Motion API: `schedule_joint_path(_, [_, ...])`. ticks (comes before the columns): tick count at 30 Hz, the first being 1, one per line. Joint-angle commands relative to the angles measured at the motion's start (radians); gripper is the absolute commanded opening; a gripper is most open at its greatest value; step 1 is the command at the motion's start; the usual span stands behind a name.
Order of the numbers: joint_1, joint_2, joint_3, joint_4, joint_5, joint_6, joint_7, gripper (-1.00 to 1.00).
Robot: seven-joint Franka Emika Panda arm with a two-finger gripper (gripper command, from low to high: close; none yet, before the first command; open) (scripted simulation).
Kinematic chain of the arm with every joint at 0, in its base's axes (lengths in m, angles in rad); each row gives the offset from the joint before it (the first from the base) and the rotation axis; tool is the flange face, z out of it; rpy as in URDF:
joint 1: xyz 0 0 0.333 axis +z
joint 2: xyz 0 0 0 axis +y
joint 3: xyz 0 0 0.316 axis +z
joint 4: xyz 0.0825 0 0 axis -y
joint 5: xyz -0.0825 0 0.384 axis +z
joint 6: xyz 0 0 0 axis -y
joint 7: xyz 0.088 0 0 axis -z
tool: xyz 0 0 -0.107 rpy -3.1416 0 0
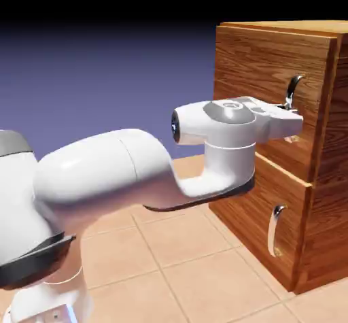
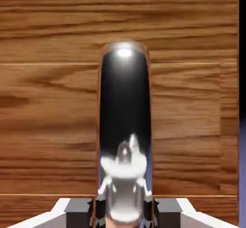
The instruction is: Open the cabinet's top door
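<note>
Exterior view puts the cabinet (image 1: 272,77) at the right, standing on the tiled floor (image 1: 177,253), its reddish-brown grain running across two stacked front panels. The white arm (image 1: 102,172) reaches in from the lower left, level with the upper panel. That upper panel, the top door (image 1: 251,63), sits slightly forward of the lower panel (image 1: 262,202), which carries a shorter silver handle (image 1: 275,230). The gripper (image 1: 291,116) is at the top door's handle (image 1: 293,89). Hand view shows that handle (image 2: 124,126) large and mirror-bright, running up the middle between the grey fingertips (image 2: 79,208), with the jaws clamped on it.
</note>
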Motion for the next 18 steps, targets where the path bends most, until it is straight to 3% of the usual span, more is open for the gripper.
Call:
schedule_joint_path(1, [-0.035, -0.003, 0.026, -0.036, 0.013, -0.027, 0.005, -1.0])
schedule_joint_path(11, [-0.371, -0.094, 0.354, -0.385, 0.253, -0.297, 0.01, -1.0])
schedule_joint_path(18, [-0.49, -0.197, 0.608, -0.546, 0.502, -0.466, -0.02, -1.0])
